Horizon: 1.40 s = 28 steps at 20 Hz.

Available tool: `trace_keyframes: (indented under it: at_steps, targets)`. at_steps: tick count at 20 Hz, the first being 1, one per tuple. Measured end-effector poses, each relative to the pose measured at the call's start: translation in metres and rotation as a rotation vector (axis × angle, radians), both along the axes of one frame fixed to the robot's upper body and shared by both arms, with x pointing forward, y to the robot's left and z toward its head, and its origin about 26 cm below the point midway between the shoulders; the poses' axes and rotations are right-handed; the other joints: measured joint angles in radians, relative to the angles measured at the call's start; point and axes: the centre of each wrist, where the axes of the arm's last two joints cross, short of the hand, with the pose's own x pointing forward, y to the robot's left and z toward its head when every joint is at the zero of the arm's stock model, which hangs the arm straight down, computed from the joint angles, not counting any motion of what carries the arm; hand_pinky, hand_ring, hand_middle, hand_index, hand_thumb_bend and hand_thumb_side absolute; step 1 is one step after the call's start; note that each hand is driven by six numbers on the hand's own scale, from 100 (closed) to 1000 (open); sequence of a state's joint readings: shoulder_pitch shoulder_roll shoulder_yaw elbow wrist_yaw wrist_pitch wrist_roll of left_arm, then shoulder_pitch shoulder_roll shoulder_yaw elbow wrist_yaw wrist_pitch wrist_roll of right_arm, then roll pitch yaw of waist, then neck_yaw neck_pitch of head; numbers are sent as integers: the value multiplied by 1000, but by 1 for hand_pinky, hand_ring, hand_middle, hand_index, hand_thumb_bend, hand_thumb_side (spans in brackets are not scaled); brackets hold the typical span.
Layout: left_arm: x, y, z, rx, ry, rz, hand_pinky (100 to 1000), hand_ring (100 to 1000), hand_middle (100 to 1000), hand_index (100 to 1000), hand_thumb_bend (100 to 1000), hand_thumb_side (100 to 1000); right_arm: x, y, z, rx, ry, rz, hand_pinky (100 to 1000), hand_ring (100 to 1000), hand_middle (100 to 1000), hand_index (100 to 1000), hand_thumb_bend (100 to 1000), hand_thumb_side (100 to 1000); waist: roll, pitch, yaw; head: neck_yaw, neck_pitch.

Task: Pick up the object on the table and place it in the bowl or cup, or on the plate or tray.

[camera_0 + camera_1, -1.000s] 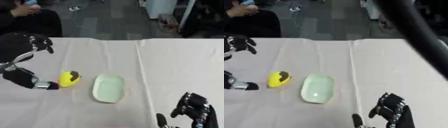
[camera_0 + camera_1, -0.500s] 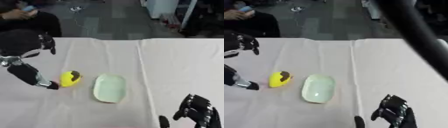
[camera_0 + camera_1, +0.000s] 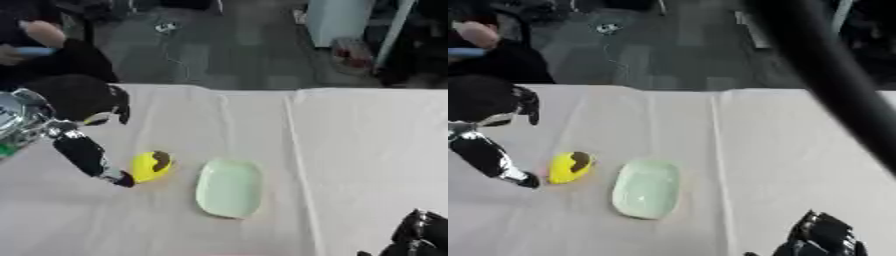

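Note:
A yellow rounded object [image 3: 149,166] with a dark patch on top lies on the white-clothed table [image 3: 350,140], left of centre. Just right of it sits a pale green oblong tray [image 3: 229,188] with nothing in it. My left hand [image 3: 77,98] hovers at the left edge with fingers spread. One long digit [image 3: 86,156] slants down, and its tip hangs above the cloth right beside the object's left side. I cannot tell whether it touches. My right hand [image 3: 822,236] shows only partly in the lower right corner, fingers up and holding nothing.
A seam in the cloth [image 3: 296,150] runs front to back, right of the tray. Beyond the table's far edge are a dark floor and a seated person [image 3: 44,45]. A dark bar [image 3: 833,85] crosses the right eye view.
The left hand's lower digit has swung steeper, and its tip has come closer to the yellow object. The right hand now shows nearer the bottom edge of the view. The whole picture has shifted slightly.

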<state>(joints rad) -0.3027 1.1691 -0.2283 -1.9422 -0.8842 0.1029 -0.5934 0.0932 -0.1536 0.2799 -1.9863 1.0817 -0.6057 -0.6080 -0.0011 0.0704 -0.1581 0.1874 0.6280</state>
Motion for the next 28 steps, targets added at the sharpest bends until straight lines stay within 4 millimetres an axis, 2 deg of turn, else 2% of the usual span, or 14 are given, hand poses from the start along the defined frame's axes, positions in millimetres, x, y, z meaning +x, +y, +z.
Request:
trace_keyframes:
  at_steps: [5,12,17,19,25,28]
  targets:
    - [8,19,-17,-18,13,90,745,765,760,733,758,798,9,-8,10,51,-17,14,284,305,240,359,327,591,2,21,-28,35,-34]
    - [15,35,-33,-44,11,146,761,785,775,754,750,795,18,-13,21,104,-40,33,284,306,245,366,334,607,2,47,-57,89,-49]
    - [17,40,-43,-64,28,158,795,822,803,786,753,787,22,-16,27,122,-52,43,285,306,246,369,345,611,6,52,-74,111,-69]
    - [18,42,-52,-84,50,169,831,867,842,823,756,777,24,-18,29,126,-55,46,287,306,248,374,358,616,9,52,-82,112,-80]
    - [21,45,-73,-154,107,204,876,904,871,852,765,754,27,-24,35,140,-65,51,291,306,251,379,381,620,17,55,-94,114,-84]
    - [22,48,-81,-191,127,226,877,904,871,851,771,743,29,-28,37,148,-69,49,292,306,255,386,393,636,19,54,-100,128,-83]
